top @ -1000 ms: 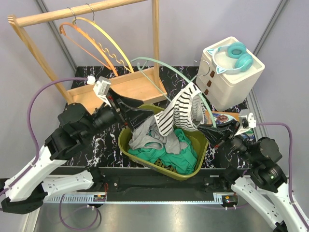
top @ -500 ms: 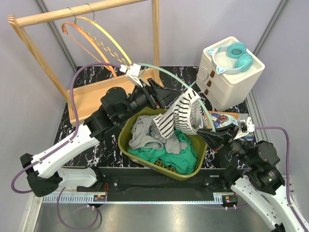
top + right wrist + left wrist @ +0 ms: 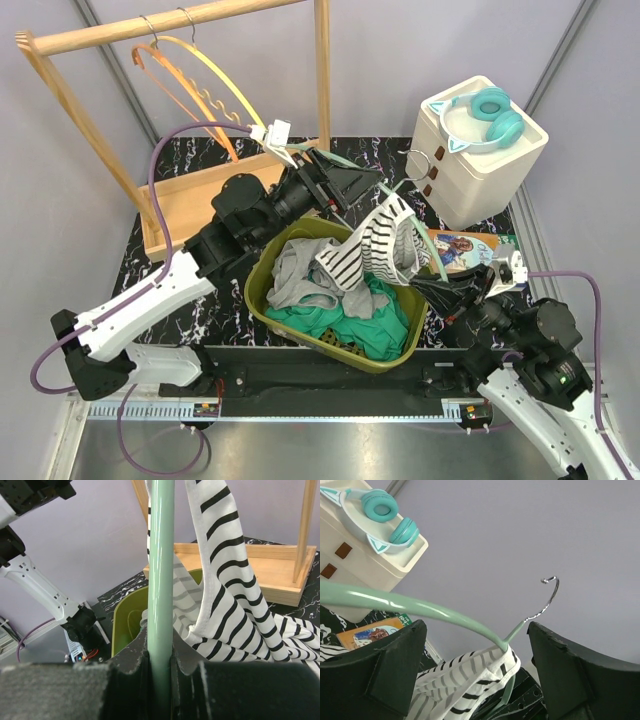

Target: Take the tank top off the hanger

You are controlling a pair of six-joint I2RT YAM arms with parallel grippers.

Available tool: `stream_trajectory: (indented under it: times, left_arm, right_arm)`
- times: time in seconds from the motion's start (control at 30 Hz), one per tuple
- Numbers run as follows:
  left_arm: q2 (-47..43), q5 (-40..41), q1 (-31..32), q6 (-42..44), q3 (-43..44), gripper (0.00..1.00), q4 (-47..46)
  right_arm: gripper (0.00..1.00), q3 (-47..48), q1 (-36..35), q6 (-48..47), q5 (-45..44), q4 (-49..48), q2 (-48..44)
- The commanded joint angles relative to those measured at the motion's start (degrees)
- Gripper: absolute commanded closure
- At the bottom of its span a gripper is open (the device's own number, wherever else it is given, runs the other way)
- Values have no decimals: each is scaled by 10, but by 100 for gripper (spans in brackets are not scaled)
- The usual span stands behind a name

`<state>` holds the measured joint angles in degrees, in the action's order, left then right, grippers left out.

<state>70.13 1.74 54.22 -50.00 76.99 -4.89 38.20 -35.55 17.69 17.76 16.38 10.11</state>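
**Far left, rear.** Wooden rack (image 3: 150, 30), set on the black marbled counter (image 3: 195, 305). An orange hanger (image 3: 200, 98) and a yellow hanger (image 3: 228, 78) are hung from its top bar.

**Left of centre.** Left claw (image 3: 355, 185), raised above the basket. Its jaws are spread wide. In the left wrist view one arm of the green hanger (image 3: 420, 605) is seen passing through the gap, and no contact with either finger (image 3: 395, 665) can be made out.

**Centre, near edge.** Olive basket (image 3: 255, 300), filled with grey and green laundry (image 3: 350, 325).

**Centre.** Tank top (image 3: 375, 235), white with black stripes. It is draped on the green hanger above the basket, and its lower end is trailed onto the laundry. One strap is looped over the hanger arm beside the metal hook (image 3: 547, 597).

**Right of centre.** Right claw (image 3: 425, 287), at the basket's right rim. Its jaws are closed tight on the other arm of the green hanger, which is pinched between the two fingers (image 3: 132, 667) in the right wrist view.

**Right.** Book (image 3: 462, 245), laid flat on the counter.

**Right, rear.** Cream drawer box (image 3: 485, 165), with teal headphones (image 3: 490, 115) placed on top.
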Motion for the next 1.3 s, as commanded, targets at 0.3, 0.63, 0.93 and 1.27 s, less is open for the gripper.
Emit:
stream_trajectory:
  times: [0.3, 0.63, 0.93, 1.27]
  left_arm:
    - [75, 0, 3, 16, 111, 79, -2]
    - [58, 6, 4, 79, 131, 100, 29]
    - [34, -2, 6, 183, 162, 100, 80]
    - [-25, -103, 8, 239, 173, 100, 163]
  right_arm:
    - [92, 15, 0, -14, 36, -12, -2]
    - [22, 65, 0, -3, -19, 34, 68]
    - [0, 83, 0, 8, -66, 58, 97]
    - [0, 87, 0, 76, -173, 92, 250]
